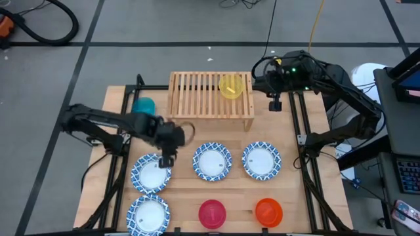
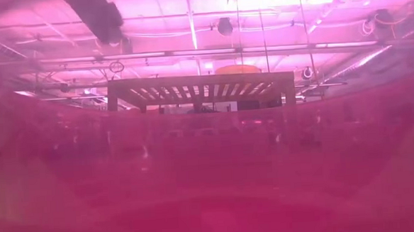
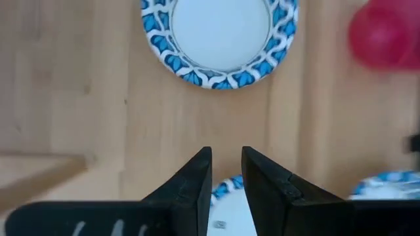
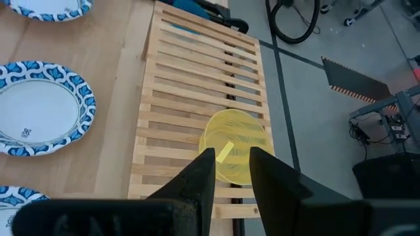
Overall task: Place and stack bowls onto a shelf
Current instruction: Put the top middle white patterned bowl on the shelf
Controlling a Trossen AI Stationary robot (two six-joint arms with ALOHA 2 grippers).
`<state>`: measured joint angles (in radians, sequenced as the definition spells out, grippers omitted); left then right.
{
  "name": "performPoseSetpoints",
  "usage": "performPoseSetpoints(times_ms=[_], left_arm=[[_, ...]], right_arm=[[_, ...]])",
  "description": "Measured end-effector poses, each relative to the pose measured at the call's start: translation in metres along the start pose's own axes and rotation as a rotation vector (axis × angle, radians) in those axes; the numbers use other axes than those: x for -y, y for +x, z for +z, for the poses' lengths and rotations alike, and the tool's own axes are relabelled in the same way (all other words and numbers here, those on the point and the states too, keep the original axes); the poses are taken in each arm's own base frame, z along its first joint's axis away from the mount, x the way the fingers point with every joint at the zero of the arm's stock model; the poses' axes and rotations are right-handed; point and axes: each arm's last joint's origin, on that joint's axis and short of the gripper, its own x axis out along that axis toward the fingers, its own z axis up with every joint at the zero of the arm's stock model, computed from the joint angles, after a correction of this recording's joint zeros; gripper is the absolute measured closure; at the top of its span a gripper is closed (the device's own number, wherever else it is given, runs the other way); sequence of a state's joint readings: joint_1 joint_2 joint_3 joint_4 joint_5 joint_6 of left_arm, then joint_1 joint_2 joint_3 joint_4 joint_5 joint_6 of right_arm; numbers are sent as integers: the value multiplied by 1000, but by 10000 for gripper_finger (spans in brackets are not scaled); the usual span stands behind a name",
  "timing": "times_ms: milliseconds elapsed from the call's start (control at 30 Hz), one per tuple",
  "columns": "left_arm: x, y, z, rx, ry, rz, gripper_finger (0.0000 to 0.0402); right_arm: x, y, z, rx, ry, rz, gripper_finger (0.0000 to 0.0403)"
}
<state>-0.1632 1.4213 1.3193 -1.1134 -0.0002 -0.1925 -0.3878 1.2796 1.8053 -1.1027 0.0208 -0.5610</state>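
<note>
The table (image 1: 111, 105) carries the slatted shelf (image 1: 210, 96) at 12 o'clock, with the yellow bowl (image 1: 230, 86) on its right part. Four blue-rimmed dishes lie below; the teal bowl (image 1: 144, 105) sits at 10 o'clock, the red bowl (image 1: 212, 213) and orange bowl (image 1: 268, 211) at 6. The left gripper (image 1: 165, 160) hangs over the left dish (image 1: 151, 174), fingers slightly apart, empty. The right gripper (image 4: 231, 172) hovers beside the shelf at 1 o'clock, fingers slightly apart, empty.

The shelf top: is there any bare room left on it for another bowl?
Yes. The shelf holds only the yellow bowl near its right end, so the slats from the middle to the left end are bare. The table in front is crowded: blue-rimmed dishes, then red and orange bowls.
</note>
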Motion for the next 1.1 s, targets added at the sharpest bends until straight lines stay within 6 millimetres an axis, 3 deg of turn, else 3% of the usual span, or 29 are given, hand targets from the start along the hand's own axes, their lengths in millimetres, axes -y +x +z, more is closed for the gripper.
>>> performPoseSetpoints(times_ms=[133,400,500,700,1100], left_arm=[[24,26,6,-46,147,68,314],[60,75,23,-2,259,53,314],[70,96,22,-40,352,53,314],[80,119,20,-99,448,55,314],[74,125,23,-104,361,67,314]], right_arm=[[0,-6,-1,14,1,-9,314],[0,-9,-1,24,1,-15,314],[0,-9,-1,25,0,-15,314],[0,-9,-1,25,0,-15,314],[0,-9,-1,25,-3,-16,314]])
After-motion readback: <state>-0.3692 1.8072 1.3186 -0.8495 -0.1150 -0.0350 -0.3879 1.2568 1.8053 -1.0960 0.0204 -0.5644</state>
